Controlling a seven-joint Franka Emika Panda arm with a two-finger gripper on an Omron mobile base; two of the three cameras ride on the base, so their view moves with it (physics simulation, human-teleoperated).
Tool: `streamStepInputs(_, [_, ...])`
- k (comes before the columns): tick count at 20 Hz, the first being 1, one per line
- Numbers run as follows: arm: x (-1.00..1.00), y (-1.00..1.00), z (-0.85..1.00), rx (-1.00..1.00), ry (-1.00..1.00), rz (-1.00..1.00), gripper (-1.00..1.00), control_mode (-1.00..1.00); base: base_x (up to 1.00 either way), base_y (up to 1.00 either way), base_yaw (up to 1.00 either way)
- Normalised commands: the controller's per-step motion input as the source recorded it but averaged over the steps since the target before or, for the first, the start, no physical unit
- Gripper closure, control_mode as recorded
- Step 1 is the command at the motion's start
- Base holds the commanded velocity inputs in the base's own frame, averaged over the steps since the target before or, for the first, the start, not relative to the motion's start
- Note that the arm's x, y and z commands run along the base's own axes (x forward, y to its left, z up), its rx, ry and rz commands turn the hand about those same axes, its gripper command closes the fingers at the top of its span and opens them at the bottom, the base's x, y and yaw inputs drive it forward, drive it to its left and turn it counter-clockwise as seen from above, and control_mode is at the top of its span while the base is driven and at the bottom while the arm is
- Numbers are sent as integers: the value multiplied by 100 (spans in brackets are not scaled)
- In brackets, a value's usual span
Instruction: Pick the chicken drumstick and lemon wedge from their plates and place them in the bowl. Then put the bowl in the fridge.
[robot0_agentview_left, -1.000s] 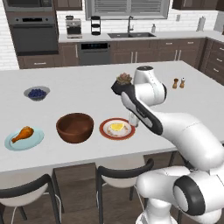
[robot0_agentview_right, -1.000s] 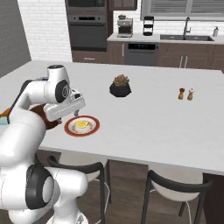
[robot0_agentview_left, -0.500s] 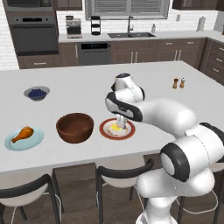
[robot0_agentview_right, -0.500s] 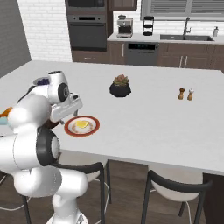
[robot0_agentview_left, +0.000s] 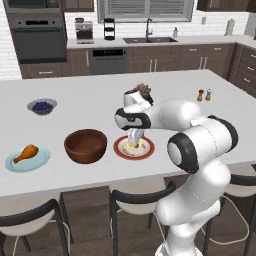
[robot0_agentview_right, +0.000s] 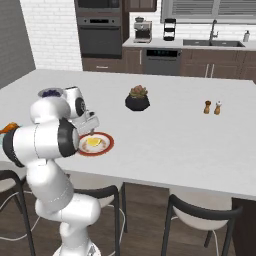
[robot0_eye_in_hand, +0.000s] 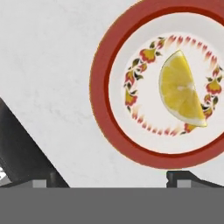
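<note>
Gripper (robot0_agentview_left: 134, 141) wide above lemon wedge (robot0_eye_in_hand: 181, 89), wooden bowl (robot0_agentview_left: 86, 145) just beside.

- No text, label, brand, number or sign can be read in any of the views
</note>
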Motion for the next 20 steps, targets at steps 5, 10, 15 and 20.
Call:
streamStepInputs(5, [31,0,-42,0,-2,0,-100,-100,0,0,0])
streamStepInputs(10, [26,0,-36,0,-9,0,-100,-100,0,0,0])
streamStepInputs(15, [35,0,-14,0,-7,0,-100,-100,0,0,0])
streamStepInputs(20, [49,0,-15,0,-1,0,-100,-100,0,0,0])
